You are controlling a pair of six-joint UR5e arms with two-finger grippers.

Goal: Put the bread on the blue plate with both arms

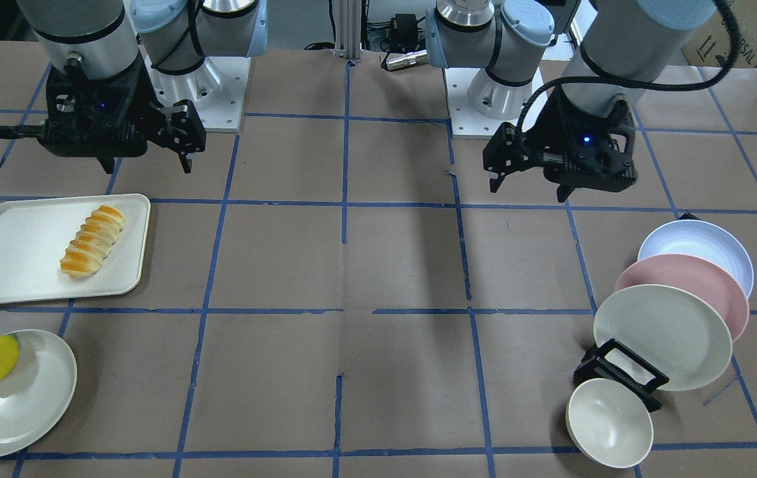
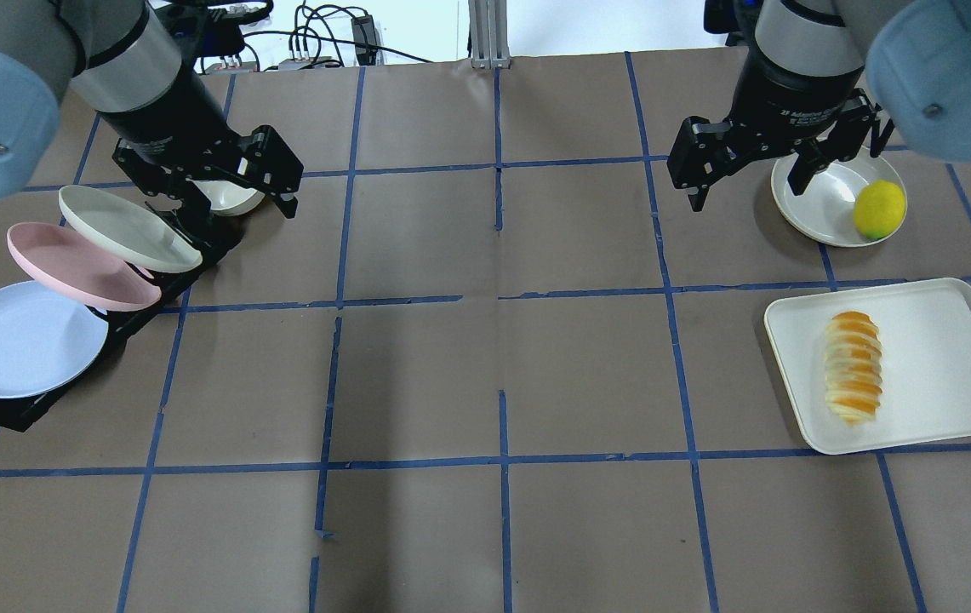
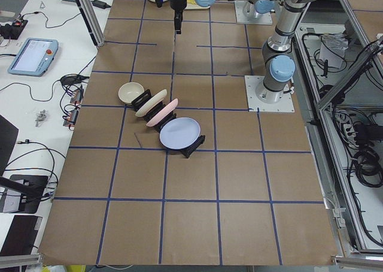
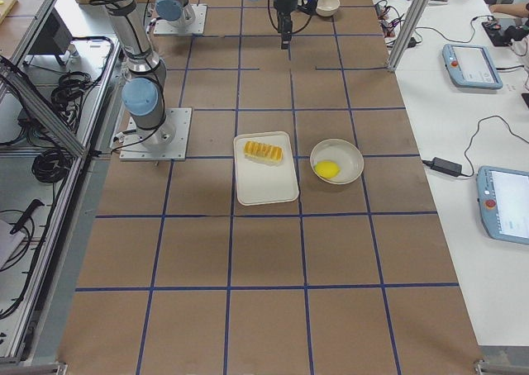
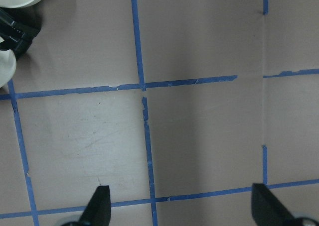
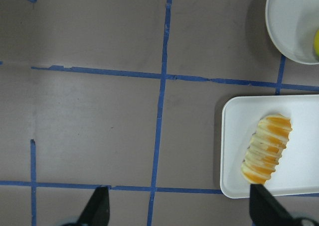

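- Nearest us sits the rectangular white tray (image 2: 945, 366). The ridged orange-and-cream bread loaf (image 2: 853, 366) lies on it toward its inner edge, untouched.
- The round pale blue plate (image 2: 21, 339) is well apart from the tray, across the table on the robot's left. It leans in the nearest slot of a black rack (image 2: 0, 409) and holds nothing.
- Just beyond the tray's far inner corner hangs the right gripper (image 2: 745, 194). Its fingers are spread wide and it holds nothing.
- The left gripper (image 1: 528, 191) is well apart from the tray, above the rack's far end. It too is wide and empty.
- We judge that the task is barely begun: the plate has to come off the rack, and the bread has to be picked up and set on it.
- We count one bread, one tray and one blue plate. Behind the blue plate on the rack stand one pink plate (image 2: 77, 264) and one cream plate (image 2: 123, 226), then one cream bowl (image 1: 609, 421). Just beyond the tray a second cream plate (image 2: 825, 200) carries one yellow lemon (image 2: 879, 209). That makes four plates and two grippers.
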